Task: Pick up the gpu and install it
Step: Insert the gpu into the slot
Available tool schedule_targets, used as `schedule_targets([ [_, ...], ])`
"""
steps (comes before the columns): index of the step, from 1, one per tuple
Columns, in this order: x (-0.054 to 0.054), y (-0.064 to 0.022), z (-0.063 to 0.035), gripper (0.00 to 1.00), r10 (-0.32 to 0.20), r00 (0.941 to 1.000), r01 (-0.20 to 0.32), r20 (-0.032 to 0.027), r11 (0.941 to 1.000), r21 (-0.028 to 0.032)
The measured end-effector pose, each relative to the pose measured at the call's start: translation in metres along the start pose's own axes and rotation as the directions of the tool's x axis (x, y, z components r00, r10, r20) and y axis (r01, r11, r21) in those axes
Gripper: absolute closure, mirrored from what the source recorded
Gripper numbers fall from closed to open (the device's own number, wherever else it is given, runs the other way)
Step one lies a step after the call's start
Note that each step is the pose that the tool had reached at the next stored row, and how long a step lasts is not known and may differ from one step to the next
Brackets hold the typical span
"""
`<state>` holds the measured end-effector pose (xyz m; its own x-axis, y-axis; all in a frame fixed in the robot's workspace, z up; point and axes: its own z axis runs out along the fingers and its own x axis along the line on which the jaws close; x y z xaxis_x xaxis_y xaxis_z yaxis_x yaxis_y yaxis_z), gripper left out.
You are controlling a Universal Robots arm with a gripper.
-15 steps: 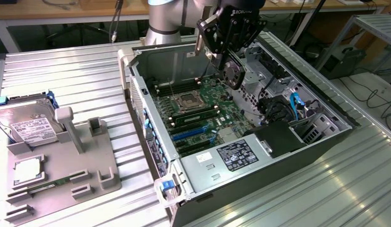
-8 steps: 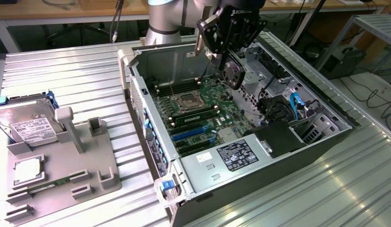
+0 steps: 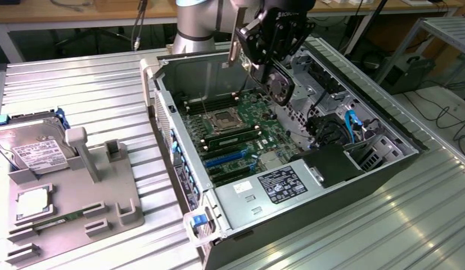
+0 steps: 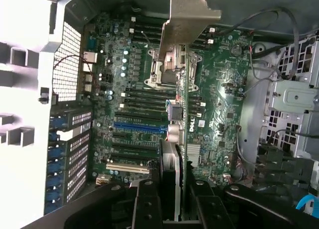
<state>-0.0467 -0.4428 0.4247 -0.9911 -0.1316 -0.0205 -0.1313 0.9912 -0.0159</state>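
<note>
The gpu (image 3: 280,86) hangs edge-down over the open computer case (image 3: 382,169), a dark card with a round fan and a pale metal bracket (image 3: 234,53) on its end. My gripper (image 3: 268,63) is shut on the card from above. The wrist view looks down along the gpu (image 4: 179,139) edge-on, its silvery bracket (image 4: 187,20) at the far end. My gripper (image 4: 174,201) clamps it, with black fingers (image 4: 147,204) on either side. The card is above the green motherboard (image 4: 224,114), clear of the blue expansion slots (image 4: 139,127).
A grey holder (image 3: 75,191) stands on the ribbed metal table at the exterior view's left, with a hard drive (image 3: 34,149) leaning in it. Inside the case are the CPU socket (image 3: 219,120), a power supply (image 3: 281,183) and cables with blue connectors (image 3: 352,124).
</note>
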Motion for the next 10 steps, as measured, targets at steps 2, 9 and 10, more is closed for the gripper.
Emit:
schedule_targets([
  [2, 0.0000, 0.0000, 0.0000, 0.72, -0.032, 0.9995, 0.032, 0.0005, 0.9995, -0.0006],
  [9, 0.0000, 0.0000, 0.0000, 0.72, -0.111, 0.9938, 0.111, 0.0019, 0.9938, -0.0022],
  [10, 0.0000, 0.0000, 0.0000, 0.72, -0.119, 0.9929, 0.119, 0.0020, 0.9929, -0.0023],
])
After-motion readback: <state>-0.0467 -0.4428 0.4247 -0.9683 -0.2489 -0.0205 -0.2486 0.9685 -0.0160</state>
